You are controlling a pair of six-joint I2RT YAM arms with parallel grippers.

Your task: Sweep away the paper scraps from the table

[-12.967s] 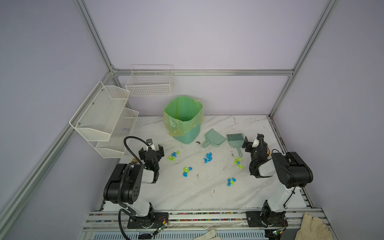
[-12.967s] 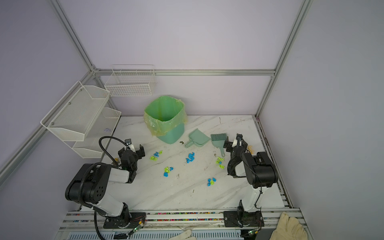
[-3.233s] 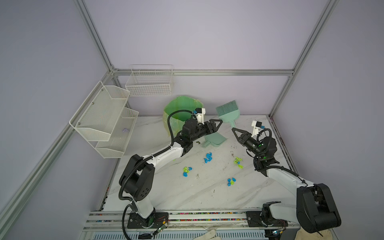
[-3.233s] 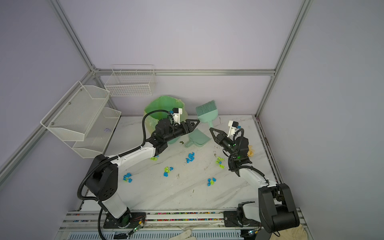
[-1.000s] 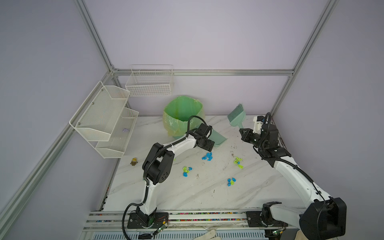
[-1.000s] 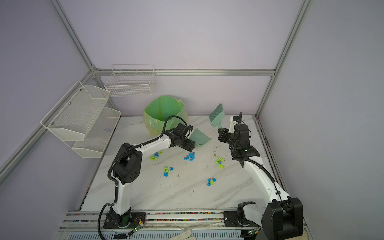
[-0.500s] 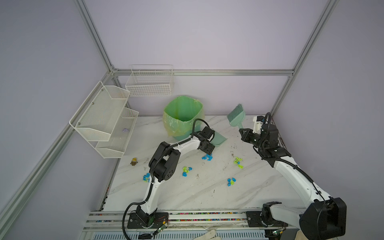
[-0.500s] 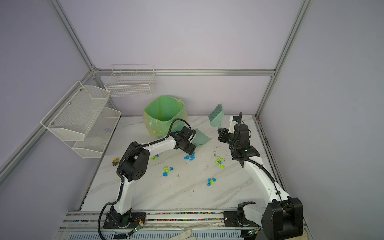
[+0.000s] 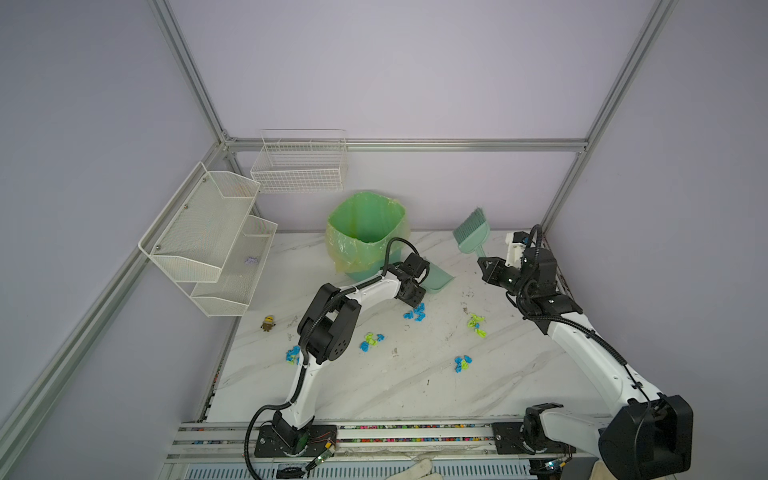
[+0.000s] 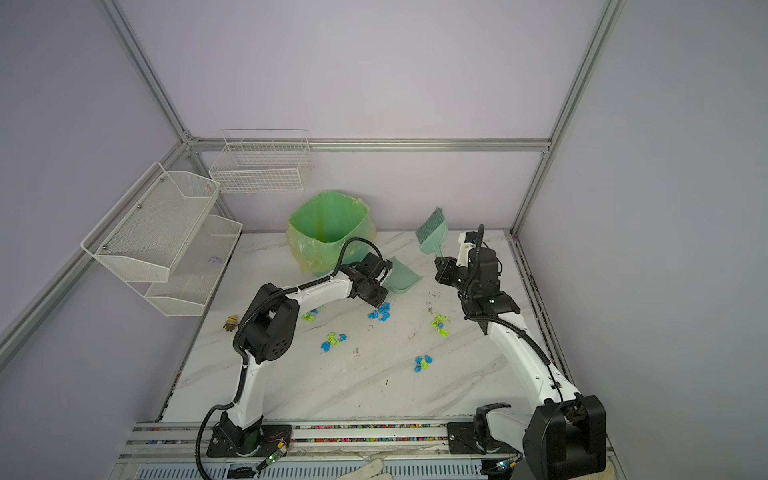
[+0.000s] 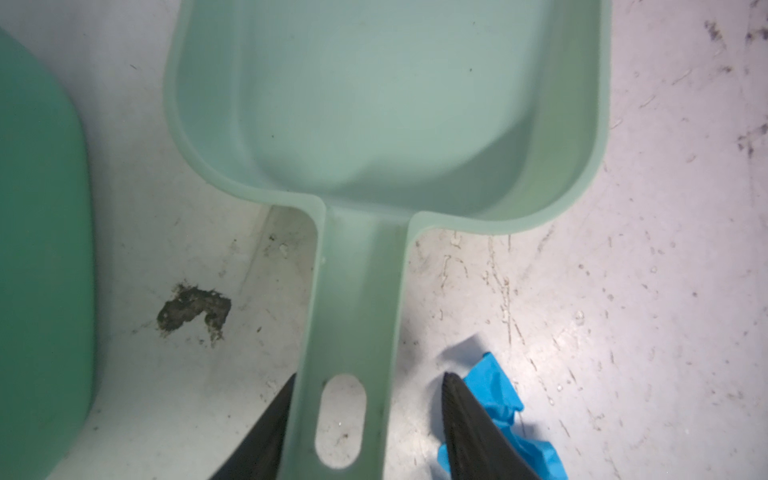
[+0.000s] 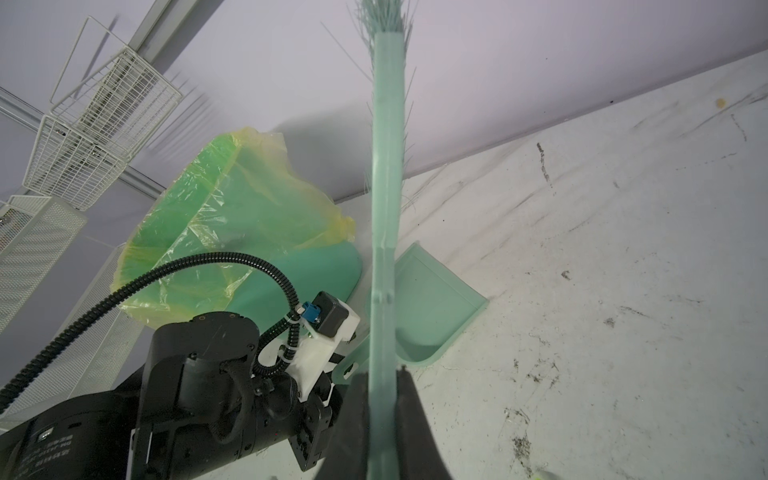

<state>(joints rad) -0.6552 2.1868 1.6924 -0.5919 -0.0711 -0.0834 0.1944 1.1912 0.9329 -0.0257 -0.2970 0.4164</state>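
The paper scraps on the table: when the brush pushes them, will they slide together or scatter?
The paper scraps look like tiny loose wads, so probably light and apt to roll or scatter. The table looks smooth, so they should slide easily. The brush has fine bristles, which may let bits slip through.

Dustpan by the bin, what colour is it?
Pale mint green dustpan, clearest in the left wrist view.

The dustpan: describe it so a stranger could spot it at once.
Start at the green-lined bin at the back of the table. The dustpan lies flat beside its base, the left gripper straddling its handle. Unlike the bristled brush held aloft, it is an open scoop.
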